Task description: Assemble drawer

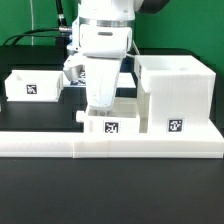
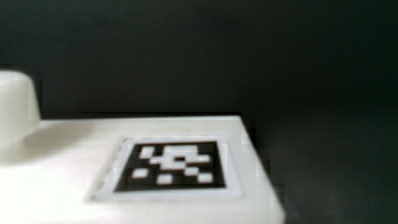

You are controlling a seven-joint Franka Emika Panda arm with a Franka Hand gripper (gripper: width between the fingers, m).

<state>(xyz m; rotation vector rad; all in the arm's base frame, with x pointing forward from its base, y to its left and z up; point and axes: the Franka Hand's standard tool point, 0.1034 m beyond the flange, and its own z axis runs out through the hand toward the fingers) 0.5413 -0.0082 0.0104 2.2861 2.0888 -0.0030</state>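
Gripper reaching into the middle tray, hemmed in by the housing and wall

The gripper (image 1: 100, 103) is reaching down into the back of the middle tray (image 1: 97, 125). That tray is sitting against the border wall (image 1: 60, 146), just beside the large housing (image 1: 175, 95) on the exterior view's right. The other tray (image 1: 32, 86) is resting well apart on the left. The arm is hiding the fingers, so I cannot tell whether they are apart. The wrist view is showing a blurred tag (image 2: 175, 165) on white plastic.
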